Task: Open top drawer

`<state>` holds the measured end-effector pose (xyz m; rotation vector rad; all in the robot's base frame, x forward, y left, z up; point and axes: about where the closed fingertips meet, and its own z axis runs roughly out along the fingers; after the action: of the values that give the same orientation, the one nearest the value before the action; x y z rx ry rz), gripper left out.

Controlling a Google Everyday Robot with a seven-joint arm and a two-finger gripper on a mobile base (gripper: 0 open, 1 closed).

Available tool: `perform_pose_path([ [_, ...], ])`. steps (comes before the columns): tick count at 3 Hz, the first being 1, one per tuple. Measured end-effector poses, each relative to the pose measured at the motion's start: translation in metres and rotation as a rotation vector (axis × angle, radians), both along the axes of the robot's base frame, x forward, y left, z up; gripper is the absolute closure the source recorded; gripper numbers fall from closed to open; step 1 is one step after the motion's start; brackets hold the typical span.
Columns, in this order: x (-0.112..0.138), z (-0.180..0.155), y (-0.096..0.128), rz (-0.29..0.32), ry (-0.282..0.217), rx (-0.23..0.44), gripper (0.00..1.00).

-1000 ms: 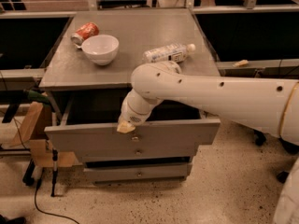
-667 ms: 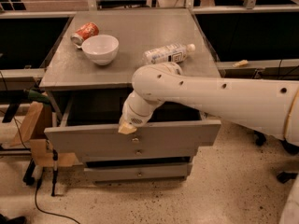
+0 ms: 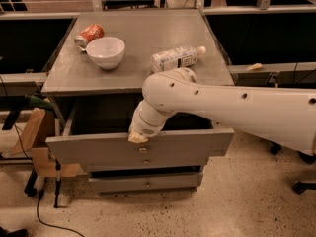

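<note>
Almost nothing has shifted over the last second: the wide grey top drawer, with a small metal knob at its centre, stays pulled well out of the grey metal cabinet. The gripper stays at the upper edge of the flat front panel, just above the knob. Whether the gripper is open or closed cannot be told; its beige tip sits against the panel's top edge. A white robot arm reaches in from the right across the open drawer box. Two narrower grey drawer fronts sit further back below. On the cabinet top stand a white ceramic bowl, with a red drinks can on its side just behind it, and a clear plastic bottle lying to the right.
</note>
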<state>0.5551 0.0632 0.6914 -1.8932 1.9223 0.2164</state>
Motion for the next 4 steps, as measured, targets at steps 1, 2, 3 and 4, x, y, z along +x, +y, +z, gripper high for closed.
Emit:
perform_pose_path([
  [1,-0.022,-0.012,-0.036,-0.009,0.007,-0.049,0.12],
  [2,-0.055,-0.028,-0.089,-0.018,0.013,-0.122,0.0],
  [3,-0.076,-0.037,-0.128,-0.034,0.019,-0.177,0.0],
  [4,-0.075,-0.035,-0.127,-0.034,0.019,-0.177,0.19],
])
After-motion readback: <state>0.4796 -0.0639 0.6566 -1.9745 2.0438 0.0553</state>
